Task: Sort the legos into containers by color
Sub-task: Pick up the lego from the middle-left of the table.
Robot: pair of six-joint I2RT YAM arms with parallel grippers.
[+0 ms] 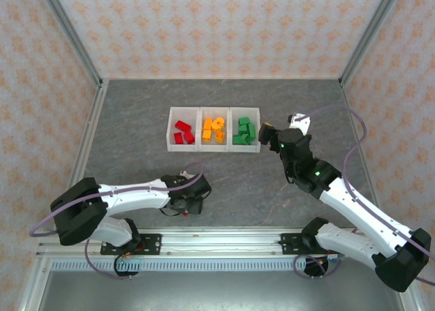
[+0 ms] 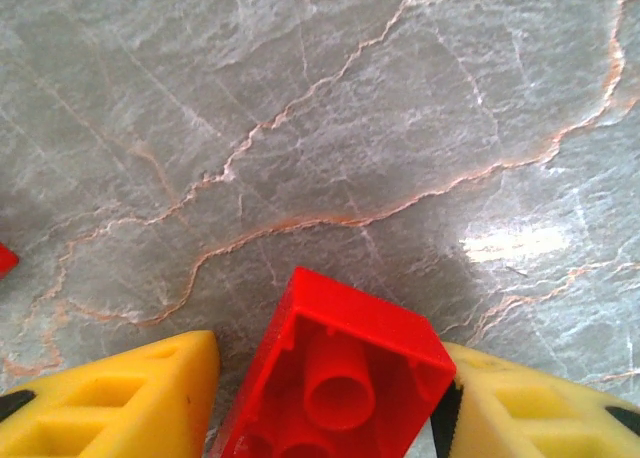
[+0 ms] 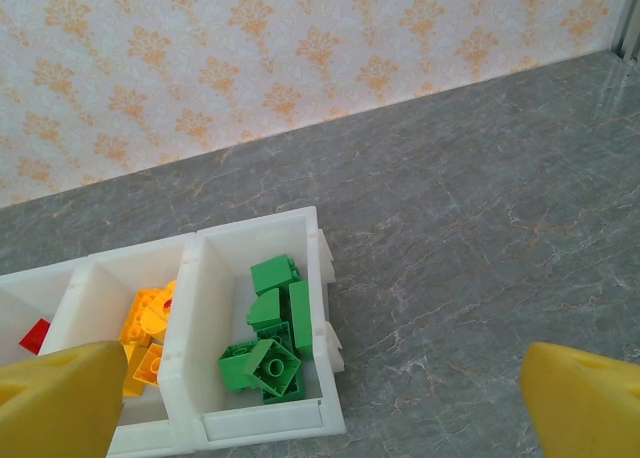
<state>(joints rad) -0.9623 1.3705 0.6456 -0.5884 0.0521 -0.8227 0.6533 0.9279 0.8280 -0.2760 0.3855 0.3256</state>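
Left wrist view: left pincer [image 2: 330, 383] closing on red brick [image 2: 345, 363]; right pincer [image 3: 322, 398] wide apart, empty.

The row of bins [image 1: 199, 129] stands on the table [image 1: 136, 134], toward its back. Inside the row lie the left-bin bricks [image 1: 183, 133], the middle-bin bricks [image 1: 214, 130] and the right-bin bricks [image 1: 244, 132]. The right gripper [image 1: 266, 136] hangs just beside the row's right end. The left gripper [image 1: 192, 205] is in front of the row, well apart from it, with a brick [image 2: 335, 373] between its fingers.
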